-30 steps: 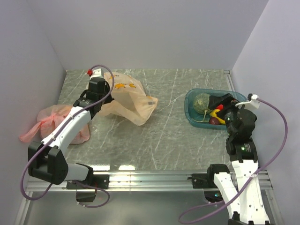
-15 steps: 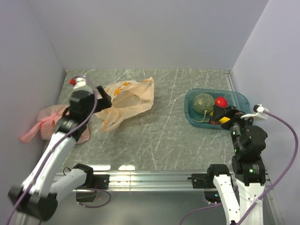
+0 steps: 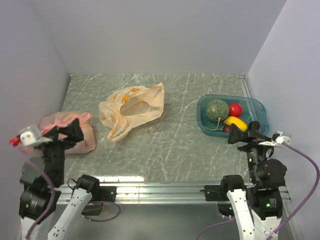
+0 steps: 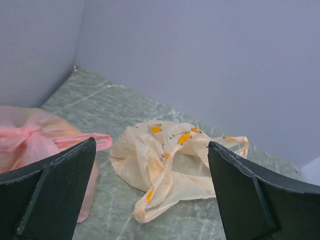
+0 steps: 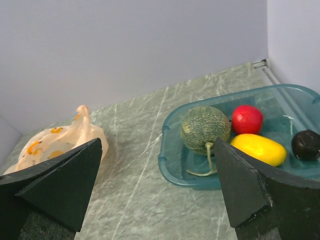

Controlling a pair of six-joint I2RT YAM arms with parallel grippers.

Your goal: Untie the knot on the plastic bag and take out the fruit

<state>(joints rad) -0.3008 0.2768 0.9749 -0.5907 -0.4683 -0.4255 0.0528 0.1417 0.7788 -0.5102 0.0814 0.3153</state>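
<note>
The plastic bag (image 3: 131, 110) is being shown lying crumpled and slack on the marbled table (image 3: 185, 145), left of centre and towards the back wall, with its orange printed marks facing up. One handle loop (image 3: 159, 90) is being seen standing open at the bag's far right corner. Nothing is being gripped by either arm. The left gripper (image 3: 64, 131) is being held with its jaws spread wide, raised above the near left corner of the table, well apart from the plastic bag and just over the near edge of the pink bag (image 3: 70, 131), which is lying against the left wall. The right gripper (image 3: 245, 134) is likewise being held with its jaws spread wide, near the front rim of the teal tray (image 3: 202, 122) at the right side of the table. The fruit is being kept inside that tray: the netted melon (image 3: 217, 109) is sitting at the left, the red fruit (image 3: 235, 109) is resting just beside it on the right, the yellow fruit (image 3: 235, 122) is lying in front of the red one, and a small dark purple fruit (image 5: 306, 145) is sitting to the right of the yellow one.
</note>
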